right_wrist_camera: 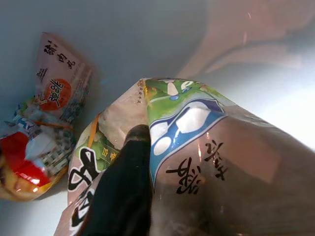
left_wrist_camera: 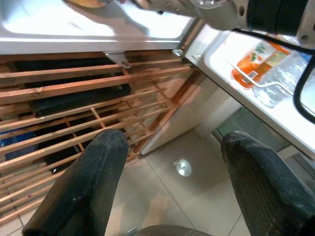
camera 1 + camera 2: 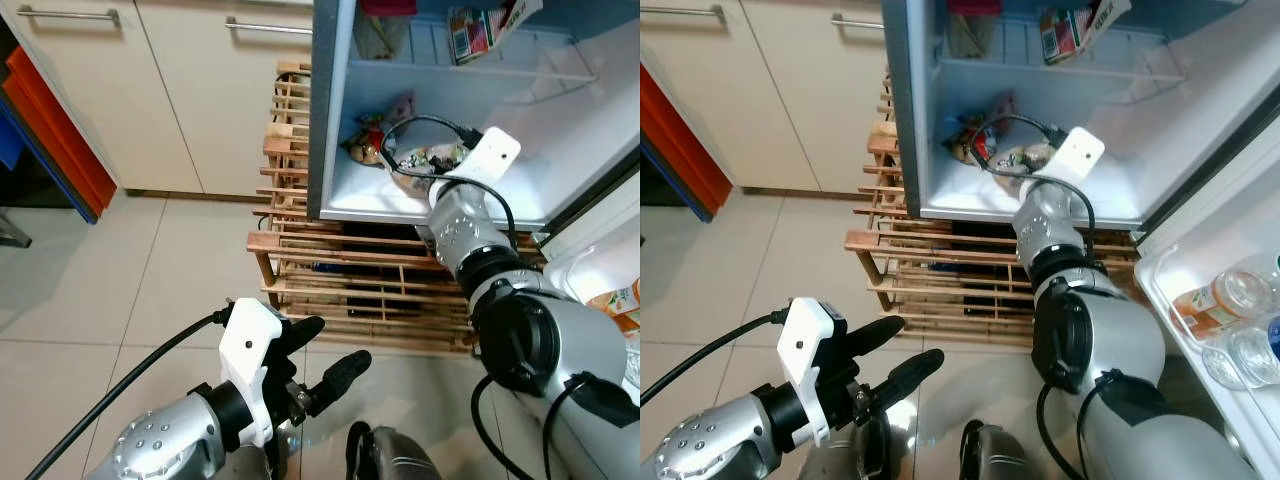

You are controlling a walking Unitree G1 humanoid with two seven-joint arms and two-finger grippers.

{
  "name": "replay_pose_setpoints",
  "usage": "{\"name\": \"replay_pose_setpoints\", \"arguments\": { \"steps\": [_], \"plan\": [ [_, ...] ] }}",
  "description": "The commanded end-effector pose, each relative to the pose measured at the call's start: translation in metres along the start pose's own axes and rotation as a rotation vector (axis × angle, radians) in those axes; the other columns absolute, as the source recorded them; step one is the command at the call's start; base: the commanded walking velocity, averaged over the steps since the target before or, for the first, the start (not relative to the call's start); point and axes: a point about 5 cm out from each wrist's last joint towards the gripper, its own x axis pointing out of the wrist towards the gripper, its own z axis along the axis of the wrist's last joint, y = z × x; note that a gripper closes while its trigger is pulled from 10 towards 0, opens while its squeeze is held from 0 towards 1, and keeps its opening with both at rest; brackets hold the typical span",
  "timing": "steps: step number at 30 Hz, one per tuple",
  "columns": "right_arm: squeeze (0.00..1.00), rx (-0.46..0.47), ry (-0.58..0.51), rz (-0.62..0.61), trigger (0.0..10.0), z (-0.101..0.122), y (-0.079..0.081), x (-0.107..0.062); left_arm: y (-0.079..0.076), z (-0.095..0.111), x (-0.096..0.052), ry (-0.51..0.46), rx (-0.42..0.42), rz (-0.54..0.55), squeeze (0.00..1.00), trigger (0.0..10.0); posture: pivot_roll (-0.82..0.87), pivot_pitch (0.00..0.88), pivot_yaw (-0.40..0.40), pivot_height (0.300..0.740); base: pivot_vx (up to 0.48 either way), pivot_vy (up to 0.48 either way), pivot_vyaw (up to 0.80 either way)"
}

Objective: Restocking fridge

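Reaching into the fridge [image 3: 335, 195], the right claw [image 1: 129, 162] grips a snack bag [image 1: 206, 147]; set it flat beside the other packet [image 1: 42, 123] before releasing. Left claw [image 3: 325, 355] hangs open.

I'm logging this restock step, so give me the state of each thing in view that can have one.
Fridge: door open.
Right gripper: inside the fridge's lower compartment, jaws shut on the snack bag.
Snack bag: held, sealed, crumpled.
Second packet: lying loose against the fridge's inner wall.
Left gripper: low over the floor, jaws open, empty.
Door shelf: holds bottles.
Cabinet doors: closed.
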Motion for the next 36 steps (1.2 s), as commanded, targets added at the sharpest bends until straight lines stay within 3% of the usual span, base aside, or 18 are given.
{"name": "replay_pose_setpoints", "arguments": {
  "steps": [1,4,7,8,10,13,15,17,19,20,22,24,27,29,30,31,32,36],
  "plan": [
    [1.0,-0.121,-0.063,0.021,10.0,0.016,0.005,0.001,-0.003,-0.001,-0.001,0.011,0.001,0.012,0.0,10.0,0.28,0.284,-0.058,0.74,0.0,0.0,0.0],
    [1.0,-0.482,-0.233,0.028,10.0,0.041,0.016,0.001,-0.001,-0.001,-0.001,0.005,0.006,0.047,0.0,10.0,0.27,0.29,-0.066,0.74,0.0,0.0,0.0],
    [1.0,-0.544,-0.264,0.032,10.0,0.046,0.018,0.001,-0.001,-0.001,-0.001,0.003,0.008,0.056,0.0,10.0,0.27,0.29,-0.068,0.74,0.0,0.0,0.0],
    [1.0,-0.612,-0.3,0.04,10.0,0.05,0.02,0.0,-0.001,-0.001,0.002,-0.001,0.014,0.065,0.0,10.0,0.26,0.288,-0.074,0.74,0.0,0.0,0.0],
    [1.0,-0.613,-0.298,0.043,10.0,0.05,0.02,0.0,0.0,-0.001,0.003,-0.002,0.015,0.068,0.0,10.0,0.26,0.288,-0.074,0.74,0.0,0.0,0.0],
    [1.0,-0.562,-0.253,0.04,10.0,0.041,0.016,0.001,0.0,-0.001,0.005,-0.003,0.025,0.073,0.0,10.0,0.26,0.285,-0.078,0.74,0.0,0.0,0.0],
    [1.0,-0.305,-0.136,0.002,10.0,0.029,0.003,0.003,0.001,-0.001,0.007,-0.004,0.035,0.077,0.0,10.0,0.25,0.284,-0.077,0.74,0.0,0.0,0.0],
    [1.0,-0.305,-0.136,0.002,10.0,0.029,0.003,0.003,0.001,-0.001,0.007,-0.004,0.035,0.077,0.0,10.0,0.25,0.284,-0.077,0.74,0.0,0.0,0.0],
    [1.0,-0.121,-0.07,-0.007,10.0,0.021,-0.002,0.004,0.001,-0.001,0.008,-0.004,0.044,0.08,0.0,10.0,0.25,0.287,-0.079,0.74,0.0,0.0,0.0],
    [1.0,-0.121,-0.07,-0.007,10.0,0.021,-0.002,0.004,0.001,-0.001,0.008,-0.004,0.044,0.08,0.0,10.0,0.25,0.287,-0.079,0.74,0.0,0.0,0.0],
    [1.0,0.066,-0.003,-0.01,10.0,0.014,-0.006,0.004,0.002,-0.002,0.009,-0.003,0.051,0.084,0.0,10.0,0.25,0.285,-0.081,0.74,0.0,0.0,0.0],
    [1.0,0.191,0.036,-0.001,10.0,0.011,-0.006,0.004,0.002,-0.002,0.01,-0.004,0.056,0.088,0.0,10.0,0.25,0.284,-0.081,0.74,0.0,0.0,0.0],
    [1.0,0.241,0.05,0.011,10.0,0.011,-0.005,0.004,0.002,-0.001,0.011,-0.009,0.063,0.089,0.0,10.0,0.25,0.284,-0.081,0.74,0.0,0.0,0.0],
    [1.0,0.104,0.006,0.016,10.0,0.018,-0.005,0.005,0.003,-0.001,0.012,-0.014,0.066,0.09,0.0,10.0,0.25,0.284,-0.081,0.74,0.0,0.0,0.0],
    [1.0,0.104,0.006,0.016,10.0,0.018,-0.005,0.005,0.003,-0.001,0.012,-0.014,0.066,0.09,0.0,10.0,0.25,0.284,-0.081,0.74,0.0,0.0,0.0],
    [1.0,-0.026,-0.03,0.009,10.0,0.023,-0.005,0.005,0.003,-0.001,0.012,-0.014,0.068,0.091,0.0,10.0,0.25,0.284,-0.081,0.74,0.0,0.0,0.0],
    [1.0,-0.254,-0.11,-0.019,10.0,0.033,-0.005,0.006,0.003,-0.001,0.013,-0.016,0.07,0.091,0.0,10.0,0.24,0.283,-0.083,0.74,0.0,0.0,0.0],
    [1.0,-0.396,-0.186,-0.076,10.0,0.044,-0.007,0.006,0.005,-0.001,0.014,-0.017,0.075,0.091,0.0,10.0,0.23,0.282,-0.081,0.74,0.0,0.0,0.0]
  ]
}}
